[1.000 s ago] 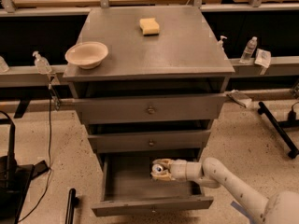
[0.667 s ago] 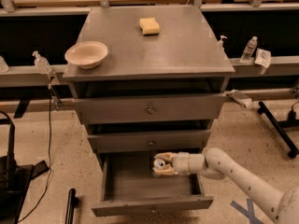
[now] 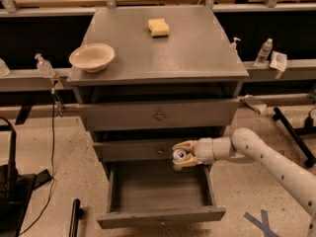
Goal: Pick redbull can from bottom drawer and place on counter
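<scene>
Silvery redbull can clamped in pincer, above open bottom drawer

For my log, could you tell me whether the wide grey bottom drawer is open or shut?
Open: the grey bottom drawer is pulled out, interior showing. Above it, the gripper grips the silvery redbull can.

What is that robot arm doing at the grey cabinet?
The robot's gripper is closed on a redbull can. It holds the can just above the open bottom drawer, in front of the middle drawer. The can is not yet on the counter, where a bowl and a yellow sponge sit.
</scene>
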Robot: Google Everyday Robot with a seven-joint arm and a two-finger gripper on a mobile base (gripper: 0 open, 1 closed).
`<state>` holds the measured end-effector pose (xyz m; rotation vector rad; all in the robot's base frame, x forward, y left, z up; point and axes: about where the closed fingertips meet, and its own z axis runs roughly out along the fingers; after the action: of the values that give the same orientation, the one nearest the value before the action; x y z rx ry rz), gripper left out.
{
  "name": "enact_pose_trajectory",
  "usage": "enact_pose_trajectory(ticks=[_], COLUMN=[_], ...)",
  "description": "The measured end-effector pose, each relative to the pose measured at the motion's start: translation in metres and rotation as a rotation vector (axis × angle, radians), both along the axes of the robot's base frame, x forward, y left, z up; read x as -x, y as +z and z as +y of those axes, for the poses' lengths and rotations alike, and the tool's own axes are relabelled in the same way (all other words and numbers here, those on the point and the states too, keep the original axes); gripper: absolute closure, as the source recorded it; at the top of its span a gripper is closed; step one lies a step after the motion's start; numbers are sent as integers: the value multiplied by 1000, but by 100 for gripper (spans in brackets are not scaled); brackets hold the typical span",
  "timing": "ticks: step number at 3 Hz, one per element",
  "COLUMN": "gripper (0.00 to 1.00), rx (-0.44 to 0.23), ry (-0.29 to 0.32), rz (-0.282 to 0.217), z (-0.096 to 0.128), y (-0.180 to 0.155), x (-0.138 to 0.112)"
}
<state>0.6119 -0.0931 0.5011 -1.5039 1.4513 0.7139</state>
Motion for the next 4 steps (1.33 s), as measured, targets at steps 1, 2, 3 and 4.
enact_pose_trajectory(ticks=[1,2,3,4], gripper=[100,100,100,100], rx=[37,37,2,-41], ry=[10,11,27,72], rz=[-62,-62,-42,-22], z=[-13,-12,-23,-42], y=[66,66,95,146], x=[-14,-14,-19,-16])
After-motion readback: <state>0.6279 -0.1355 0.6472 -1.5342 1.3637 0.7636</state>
